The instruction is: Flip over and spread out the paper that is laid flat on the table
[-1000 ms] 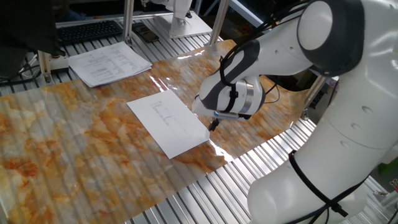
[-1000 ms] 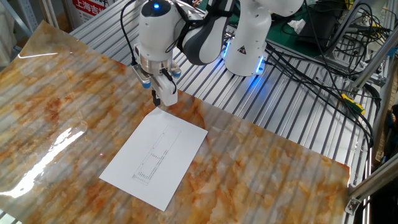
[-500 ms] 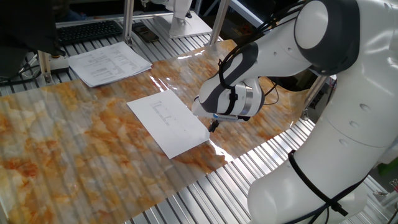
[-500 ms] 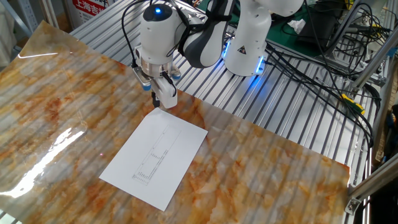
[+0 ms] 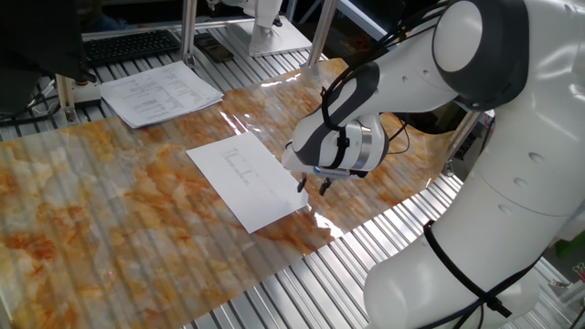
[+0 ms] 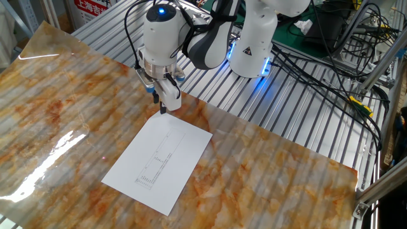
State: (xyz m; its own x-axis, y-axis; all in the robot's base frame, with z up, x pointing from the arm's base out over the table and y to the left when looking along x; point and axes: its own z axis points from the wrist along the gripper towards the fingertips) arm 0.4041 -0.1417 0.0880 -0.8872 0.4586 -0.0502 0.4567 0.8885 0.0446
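Observation:
The paper [image 5: 247,178] is a single white sheet lying flat on the table [image 5: 91,210], printed side with faint grey lines facing up. In the other fixed view the paper [image 6: 159,162] lies on the orange marbled sheet of the table [image 6: 286,178]. My gripper [image 5: 313,187] hangs just above the paper's corner nearest the arm, fingers pointing down and slightly apart. In the other fixed view the gripper [image 6: 159,105] stands over the paper's far corner. It is open and holds nothing.
A stack of densely printed pages [image 5: 160,91] lies at the back left, with a keyboard [image 5: 132,44] behind it. The robot base [image 6: 254,44] and cables [image 6: 331,51] stand on bare metal slats beyond the marbled sheet's edge.
The gripper's fingers have parted; they were together before. The gripper stays over the same corner. The paper has not moved.

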